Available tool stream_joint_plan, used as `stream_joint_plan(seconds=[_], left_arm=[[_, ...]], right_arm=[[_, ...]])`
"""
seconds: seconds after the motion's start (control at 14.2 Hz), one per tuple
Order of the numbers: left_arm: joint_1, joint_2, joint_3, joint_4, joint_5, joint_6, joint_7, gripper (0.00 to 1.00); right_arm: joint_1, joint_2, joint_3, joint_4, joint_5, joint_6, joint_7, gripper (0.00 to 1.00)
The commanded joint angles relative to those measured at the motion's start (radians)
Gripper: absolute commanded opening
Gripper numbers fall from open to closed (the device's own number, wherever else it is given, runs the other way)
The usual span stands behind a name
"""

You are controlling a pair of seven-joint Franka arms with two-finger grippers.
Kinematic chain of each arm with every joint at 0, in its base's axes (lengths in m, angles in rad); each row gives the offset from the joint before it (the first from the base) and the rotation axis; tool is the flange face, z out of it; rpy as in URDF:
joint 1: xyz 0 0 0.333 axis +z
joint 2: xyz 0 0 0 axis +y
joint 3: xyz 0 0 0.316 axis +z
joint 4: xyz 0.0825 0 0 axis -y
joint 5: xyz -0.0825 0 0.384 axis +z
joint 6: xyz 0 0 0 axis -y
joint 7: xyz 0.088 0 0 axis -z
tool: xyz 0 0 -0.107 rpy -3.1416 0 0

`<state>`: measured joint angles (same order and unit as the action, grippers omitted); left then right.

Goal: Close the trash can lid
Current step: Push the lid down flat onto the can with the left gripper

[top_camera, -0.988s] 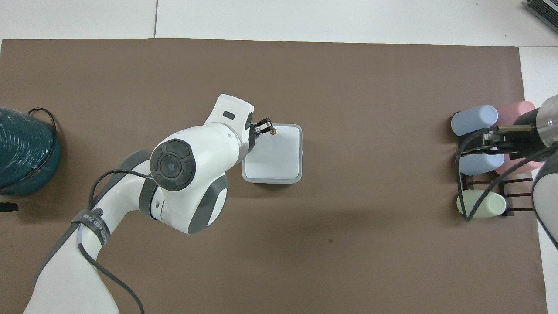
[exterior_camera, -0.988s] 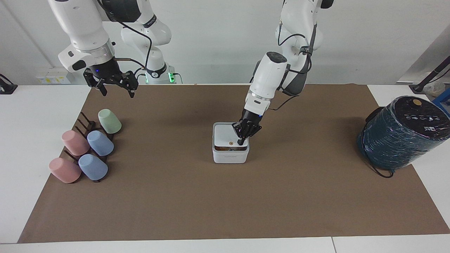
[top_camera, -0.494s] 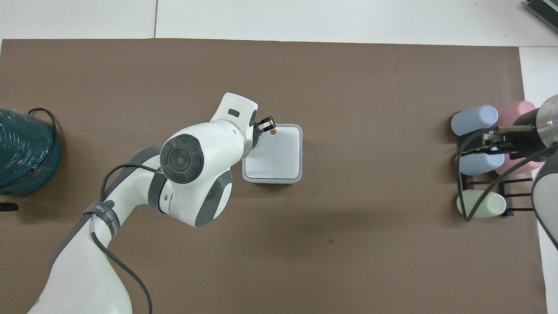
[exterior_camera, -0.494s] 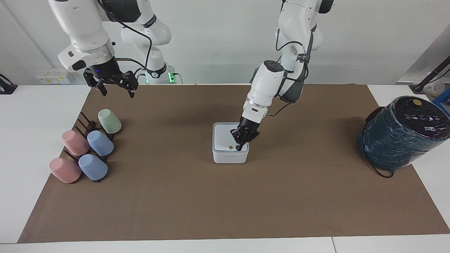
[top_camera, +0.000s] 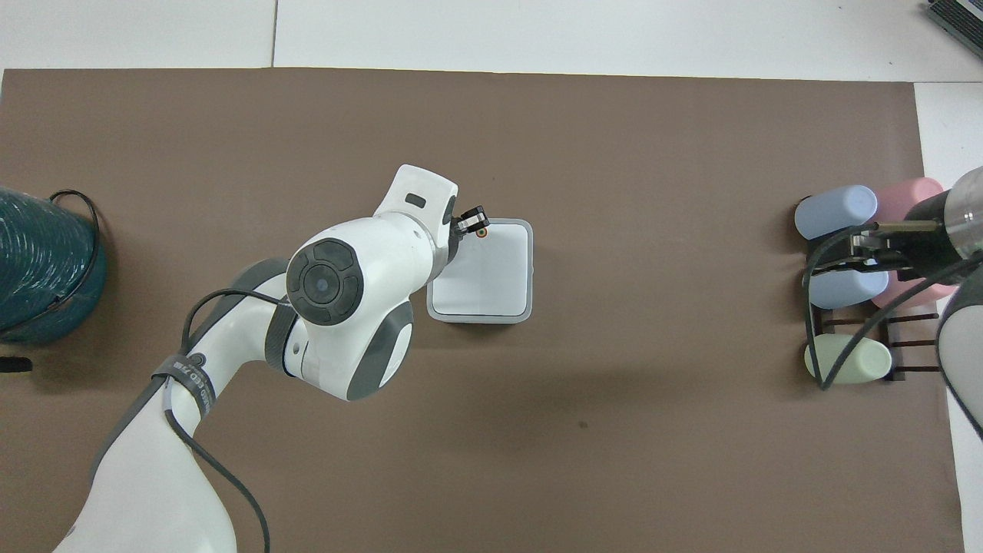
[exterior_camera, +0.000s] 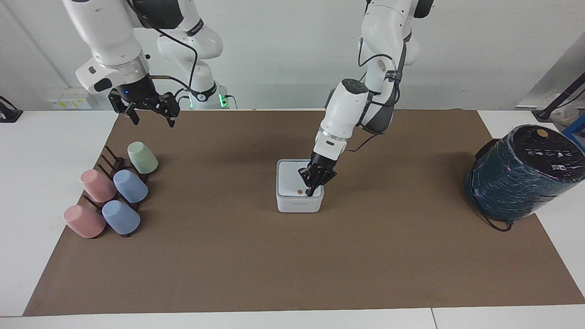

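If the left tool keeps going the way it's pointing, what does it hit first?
The left tool points down at the lid of the trash can, its tip beside the orange dot. It looks already on or just above the lid, so the lid comes first.

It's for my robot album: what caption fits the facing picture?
Left gripper presses flat white square lid onto small white plastic trash can.

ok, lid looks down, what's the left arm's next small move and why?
Probably lift the left gripper straight up off the lid: it lies flat on the trash can, no gap showing, fingertip beside the orange dot. Right gripper waits over the mat.
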<state>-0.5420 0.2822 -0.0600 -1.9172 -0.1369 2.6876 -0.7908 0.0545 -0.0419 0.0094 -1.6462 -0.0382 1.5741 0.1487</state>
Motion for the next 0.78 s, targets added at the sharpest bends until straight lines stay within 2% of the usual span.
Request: stream_joint_plan(seconds=[0.0, 0.42, 0.71], left_arm=[[-0.064, 0.066, -0.001, 0.001, -0.013, 0.005, -0.004, 0.03], [-0.082, 0.066, -0.001, 0.014, -0.013, -0.001, -0.005, 0.03], [-0.066, 0.060, 0.002, 0.052, -0.004, -0.095, 0.002, 0.04]], right_arm=[[-0.002, -0.024, -0.008, -0.026, 0.031, 0.009, -0.029, 1.00], [-0.002, -0.024, -0.008, -0.026, 0.031, 0.009, -0.029, 1.00], [-0.002, -0.024, -0.008, -0.026, 0.031, 0.009, -0.029, 1.00]])
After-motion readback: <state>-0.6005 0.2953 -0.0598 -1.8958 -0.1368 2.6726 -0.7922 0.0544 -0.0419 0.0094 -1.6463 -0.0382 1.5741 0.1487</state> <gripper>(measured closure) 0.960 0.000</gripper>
